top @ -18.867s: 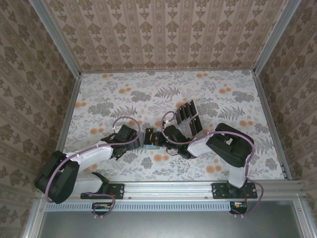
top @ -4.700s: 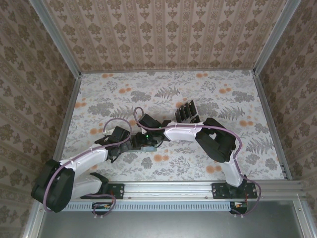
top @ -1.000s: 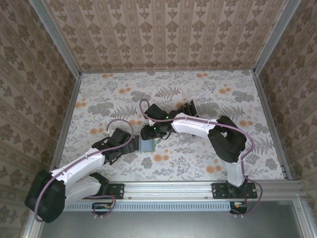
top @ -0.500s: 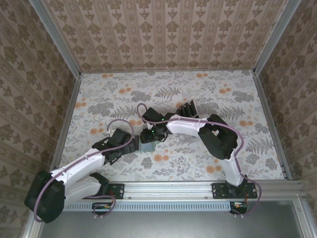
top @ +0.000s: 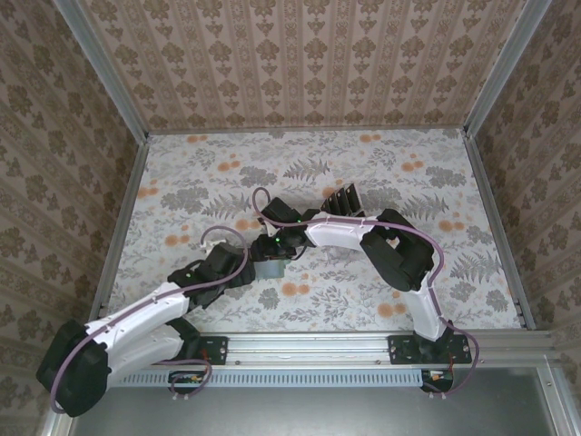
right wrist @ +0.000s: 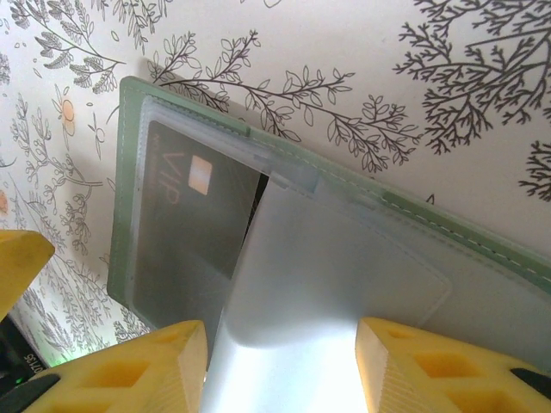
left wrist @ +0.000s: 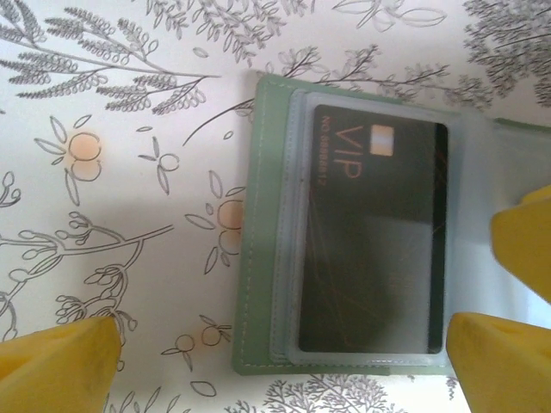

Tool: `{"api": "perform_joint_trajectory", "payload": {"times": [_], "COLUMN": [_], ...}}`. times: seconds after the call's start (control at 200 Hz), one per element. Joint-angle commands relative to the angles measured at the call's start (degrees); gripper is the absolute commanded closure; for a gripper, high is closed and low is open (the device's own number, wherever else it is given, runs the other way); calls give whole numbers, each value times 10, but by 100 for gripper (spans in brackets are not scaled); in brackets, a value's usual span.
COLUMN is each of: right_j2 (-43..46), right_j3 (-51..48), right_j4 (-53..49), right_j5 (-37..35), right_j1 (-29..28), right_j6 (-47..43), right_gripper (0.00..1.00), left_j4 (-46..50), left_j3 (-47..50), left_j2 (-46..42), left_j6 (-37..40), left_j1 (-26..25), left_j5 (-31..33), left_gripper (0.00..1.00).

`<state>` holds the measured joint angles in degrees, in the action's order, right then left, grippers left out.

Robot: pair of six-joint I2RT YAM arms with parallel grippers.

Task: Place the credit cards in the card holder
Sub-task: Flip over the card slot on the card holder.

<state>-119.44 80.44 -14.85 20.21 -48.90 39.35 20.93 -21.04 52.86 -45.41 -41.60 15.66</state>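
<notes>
Flat grey-green square card holder [top: 270,270] lies open on the floral-print worktop [top: 390,163], near centre, between the two hands.

Left wrist view: one glossy black rectangular credit card [left wrist: 374,241], gold "VIP" lettering, sits inside a clear pocket of the card holder [left wrist: 263,224]. Card flat, fully within the pocket outline.

Left hand [left wrist: 275,370]: spread wide, nothing between its yellow fingertips [left wrist: 56,366]; they straddle the holder's near edge. Overhead, the left hand [top: 245,270] sits just left of the holder.

Right hand [right wrist: 284,361]: about half closed, over a translucent clear plastic pocket leaf [right wrist: 318,284]. Leaf is lifted off the holder and fills the gap between the fingers. Carded pocket lies flat beneath it, to the left.

More black cards [top: 343,198] stand on edge in a row farther back and right, well apart from the holder.
</notes>
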Motion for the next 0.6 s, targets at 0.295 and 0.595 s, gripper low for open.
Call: {"api": "perform_joint_trajectory", "payload": {"times": [0.295, 0.595], "right_j2": [-9, -9], "right_j3": [-14, -18], "right_j4": [3, 2], "right_j5": [8, 6], "right_j1": [2, 1], "right_j6": [24, 30], "right_gripper": [49, 48], "left_j4": [-91, -125], "left_j3": [40, 56], "left_j2": [-42, -28], "left_j6": [34, 44], "left_j1": [-39, -53], "left_j5": [0, 5], "left_gripper": [0, 0]}}
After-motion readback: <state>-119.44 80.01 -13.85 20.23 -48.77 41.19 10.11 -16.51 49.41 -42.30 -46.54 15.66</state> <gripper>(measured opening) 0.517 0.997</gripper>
